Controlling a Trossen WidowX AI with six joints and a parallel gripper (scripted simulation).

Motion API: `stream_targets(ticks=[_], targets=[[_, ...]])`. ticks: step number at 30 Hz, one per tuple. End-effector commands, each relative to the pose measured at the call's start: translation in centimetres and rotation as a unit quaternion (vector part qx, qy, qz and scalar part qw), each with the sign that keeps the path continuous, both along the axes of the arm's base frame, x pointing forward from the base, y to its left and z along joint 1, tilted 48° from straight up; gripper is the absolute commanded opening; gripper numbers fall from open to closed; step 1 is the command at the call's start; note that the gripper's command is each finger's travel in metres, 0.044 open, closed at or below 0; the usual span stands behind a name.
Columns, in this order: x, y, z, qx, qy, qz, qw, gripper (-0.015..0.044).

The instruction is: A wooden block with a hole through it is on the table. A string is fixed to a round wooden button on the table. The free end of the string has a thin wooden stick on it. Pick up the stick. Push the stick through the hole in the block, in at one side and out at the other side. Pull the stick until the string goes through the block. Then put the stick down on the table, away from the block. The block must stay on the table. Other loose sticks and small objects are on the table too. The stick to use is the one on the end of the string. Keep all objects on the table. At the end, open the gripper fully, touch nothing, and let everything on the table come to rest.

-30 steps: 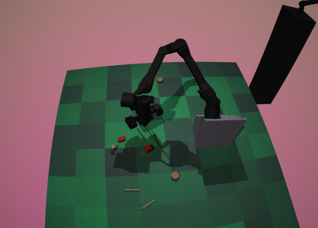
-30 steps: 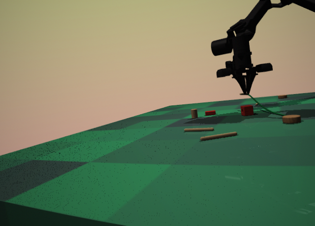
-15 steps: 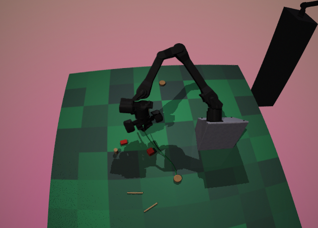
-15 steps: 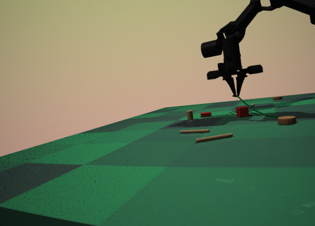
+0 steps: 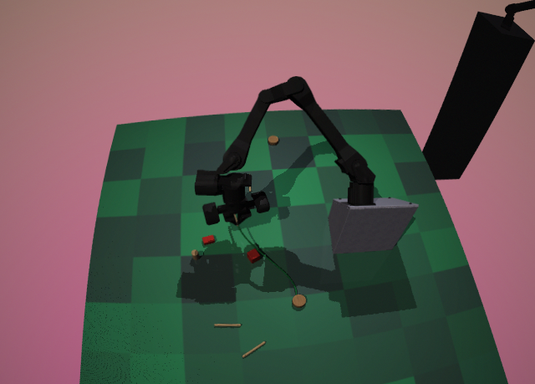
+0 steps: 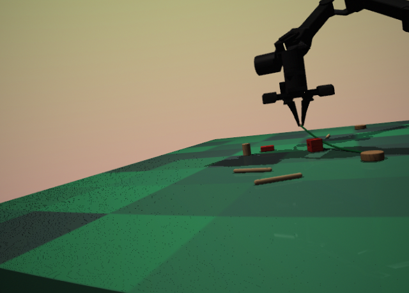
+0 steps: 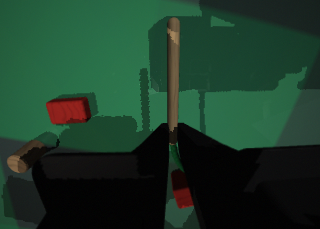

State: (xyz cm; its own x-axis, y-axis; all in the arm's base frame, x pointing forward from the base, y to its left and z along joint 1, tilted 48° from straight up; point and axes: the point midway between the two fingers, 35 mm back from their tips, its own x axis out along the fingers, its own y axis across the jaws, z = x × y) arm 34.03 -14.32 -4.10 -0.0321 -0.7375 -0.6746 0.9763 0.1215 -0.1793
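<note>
My gripper (image 5: 236, 221) (image 6: 300, 124) (image 7: 172, 129) is shut on the thin wooden stick (image 7: 173, 69) at its string end, above the table. The stick points away from the fingers in the wrist view. The green string (image 5: 296, 287) (image 6: 308, 132) (image 7: 174, 153) runs from it down to the round wooden button (image 5: 298, 300) (image 6: 372, 156), passing close by the red block (image 5: 252, 255) (image 6: 314, 145) (image 7: 181, 189). A dark hole shows in the block's side in the exterior view. The block stands on the table, below the gripper. Whether the string touches it I cannot tell.
A flat red piece (image 5: 208, 239) (image 6: 267, 148) (image 7: 68, 110) and an upright wooden cylinder (image 5: 195, 253) (image 6: 246, 149) (image 7: 19, 162) lie left of the block. Two loose sticks (image 5: 227, 325) (image 5: 253, 349) lie nearer the front. A second button (image 5: 272, 140) (image 6: 360, 127) lies at the back.
</note>
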Motion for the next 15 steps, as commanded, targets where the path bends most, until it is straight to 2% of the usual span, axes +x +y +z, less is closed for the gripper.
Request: stream_targets(ticks=[1,15], targets=[[0.7,0.3,-0.2,0.002,-0.018,-0.012,1.0,0.0],[2.1,1.2,-1.1,0.001,-0.064,-0.054,0.996,0.0]])
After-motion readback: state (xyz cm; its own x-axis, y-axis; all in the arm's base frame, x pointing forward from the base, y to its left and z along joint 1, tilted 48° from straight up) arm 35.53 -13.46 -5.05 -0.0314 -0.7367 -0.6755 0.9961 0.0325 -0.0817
